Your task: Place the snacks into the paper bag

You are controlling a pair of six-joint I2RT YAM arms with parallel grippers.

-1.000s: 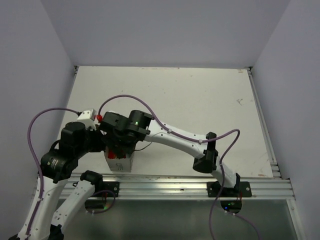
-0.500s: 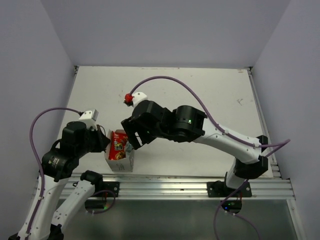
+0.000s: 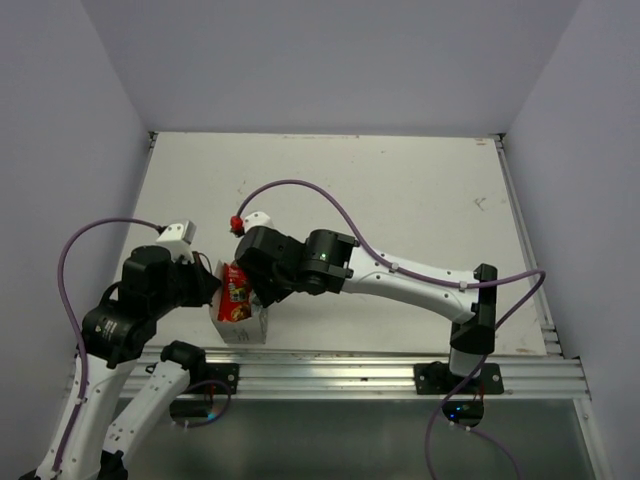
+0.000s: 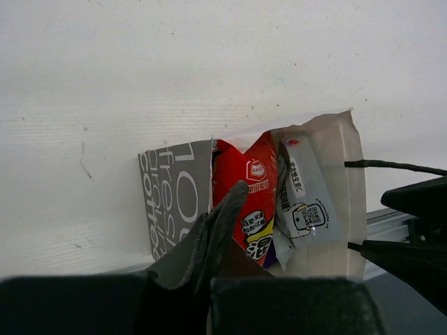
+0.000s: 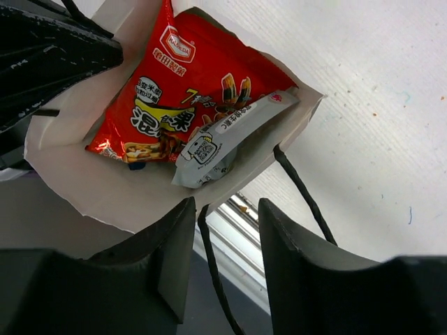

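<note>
The white paper bag (image 3: 243,326) stands at the table's near edge, mouth open. In the left wrist view its grey printed side (image 4: 174,199) is on the left. The red-orange chip bag (image 4: 255,199) and the silvery light-blue packet (image 4: 304,202) stick out of it, and both also show in the right wrist view (image 5: 181,91) (image 5: 216,143). A sliver of dark blue (image 5: 136,166) peeks from under the chip bag. My left gripper (image 4: 234,199) is shut on the bag's rim. My right gripper (image 5: 223,237) is open and empty just over the bag's edge, with one string handle (image 5: 209,258) between its fingers.
The aluminium rail (image 3: 360,365) runs along the table's near edge right in front of the bag. The other end of the same dark string handle (image 5: 304,195) runs beside my right fingers. White walls close in the table on three sides.
My right gripper lifted off the bag and away, then came back down to the bag's edge, open. The red-orange chip bag now shows in the bag. My left arm has stayed put.
</note>
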